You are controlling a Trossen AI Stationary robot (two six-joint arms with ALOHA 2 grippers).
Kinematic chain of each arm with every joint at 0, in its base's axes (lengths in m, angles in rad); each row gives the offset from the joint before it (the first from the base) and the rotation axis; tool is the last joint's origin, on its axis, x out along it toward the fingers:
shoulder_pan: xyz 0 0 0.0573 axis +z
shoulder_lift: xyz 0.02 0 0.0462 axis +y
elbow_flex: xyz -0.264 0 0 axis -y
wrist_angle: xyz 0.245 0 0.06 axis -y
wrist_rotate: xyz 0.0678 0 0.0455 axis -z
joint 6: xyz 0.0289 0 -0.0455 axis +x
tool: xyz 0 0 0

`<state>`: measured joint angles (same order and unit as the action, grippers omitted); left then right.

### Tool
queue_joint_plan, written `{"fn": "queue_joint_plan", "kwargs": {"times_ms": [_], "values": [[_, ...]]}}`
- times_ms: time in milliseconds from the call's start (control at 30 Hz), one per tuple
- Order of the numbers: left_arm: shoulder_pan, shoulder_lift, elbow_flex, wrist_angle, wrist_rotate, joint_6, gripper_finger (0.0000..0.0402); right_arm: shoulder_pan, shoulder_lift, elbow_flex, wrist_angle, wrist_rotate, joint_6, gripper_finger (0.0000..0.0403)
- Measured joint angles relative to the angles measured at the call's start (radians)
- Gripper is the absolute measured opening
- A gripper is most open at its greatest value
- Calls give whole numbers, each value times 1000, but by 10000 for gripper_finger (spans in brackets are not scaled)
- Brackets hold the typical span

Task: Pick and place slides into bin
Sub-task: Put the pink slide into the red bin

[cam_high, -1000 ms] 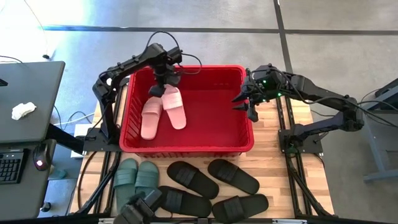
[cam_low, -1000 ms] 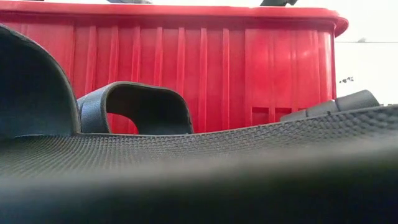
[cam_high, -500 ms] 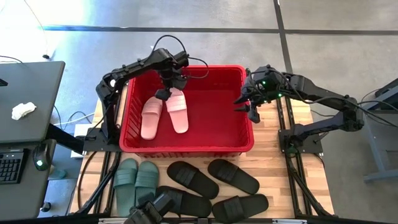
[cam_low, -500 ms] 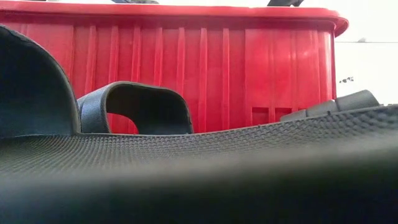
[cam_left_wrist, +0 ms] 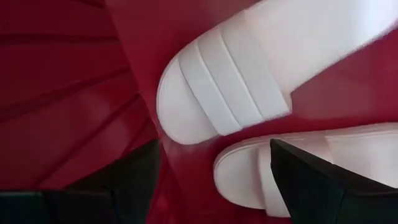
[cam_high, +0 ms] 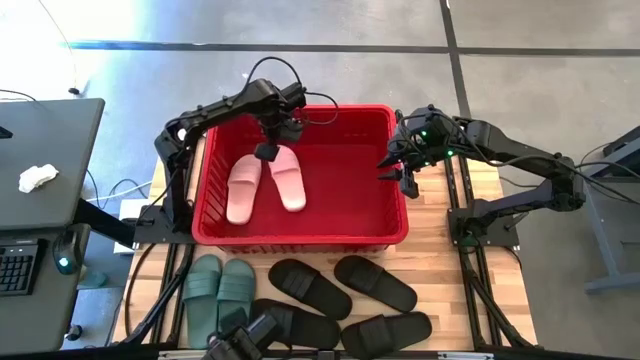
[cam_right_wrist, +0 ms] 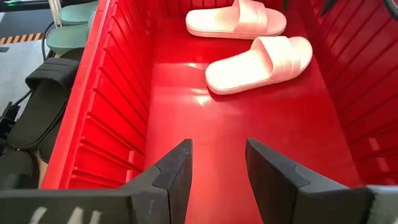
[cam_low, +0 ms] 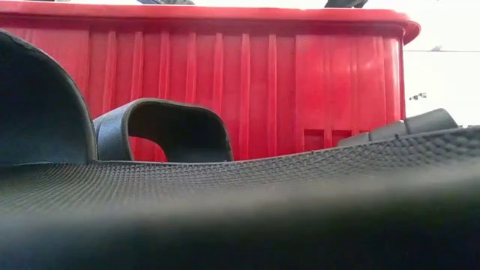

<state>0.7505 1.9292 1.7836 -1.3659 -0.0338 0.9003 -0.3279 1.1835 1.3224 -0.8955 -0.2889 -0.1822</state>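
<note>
Listing by view, high view first.
High view, bin: red bin (cam_high: pixel 300 235) stands on the wooden surface (cam_high: pixel 440 270), between the two arms so either can reach in.
High view, pink pair: pale pink slides (cam_high: pixel 262 181) lie side by side on the bin floor, toward its left half.
High view, left gripper: left gripper (cam_high: pixel 267 152) hangs just over the pink pair, fingers apart, holding nothing.
High view, right gripper: right gripper (cam_high: pixel 397 170) waits at the bin's right rim, fingers partly apart, empty.
High view, remaining: sage green pair (cam_high: pixel 218 288) and black slides (cam_high: pixel 345 298) lie on the surface in front of the bin, not yet placed.
Low view: a black slide's strap (cam_low: pixel 161 131) stands before the bin wall.
Left wrist view: pink slides directly below the spread fingers (cam_left_wrist: pixel 311 180).
Right wrist view: gripper aimed into the bin, likely ready.
</note>
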Motion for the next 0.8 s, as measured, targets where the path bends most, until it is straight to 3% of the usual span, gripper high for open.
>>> {"fn": "queue_joint_plan", "kwargs": {"times_ms": [267, 433, 667, 800], "values": [[-45, 2, 1, -14, 90, -212, 285, 0, 0, 0, -5, 27, -2, 138], [-154, 20, 1, -14, -28, -233, 285, 0, 0, 0, -37, 50, -2, 138], [-296, 38, 1, 41, -276, -381, 285, 0, 0, 0, -72, 125, -26, 138], [-338, 66, 1, 51, -307, -470, 285, 0, 0, 0, -73, 125, -36, 138]]}}
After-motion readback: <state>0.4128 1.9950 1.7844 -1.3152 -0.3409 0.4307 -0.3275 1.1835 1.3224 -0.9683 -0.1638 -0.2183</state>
